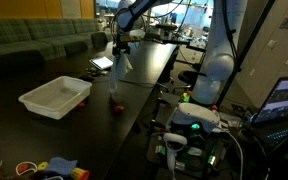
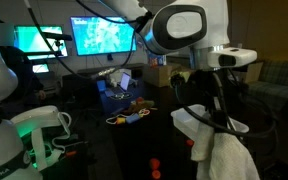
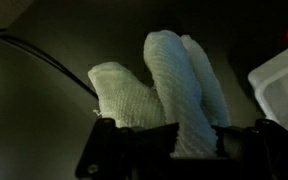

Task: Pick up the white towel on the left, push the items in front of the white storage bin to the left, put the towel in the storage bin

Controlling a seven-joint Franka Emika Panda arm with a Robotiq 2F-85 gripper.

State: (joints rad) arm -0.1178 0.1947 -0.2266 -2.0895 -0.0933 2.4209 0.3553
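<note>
Pickup done: end effector (image 1: 119, 47) clamped on towel (image 1: 121, 66), hanging above worktop (image 1: 84, 135) at bin's (image 1: 54, 97) 2 o'clock. Items (image 1: 44, 168) at its 6 o'clock. Push and drop-off probably remain.

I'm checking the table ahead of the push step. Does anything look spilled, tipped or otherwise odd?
Nothing stands out. The white storage bin sits upright and level, the white towel hangs limp from the shut jaws above the table, and the small red items lie loose beside the bin rather than spilled from it.
</note>
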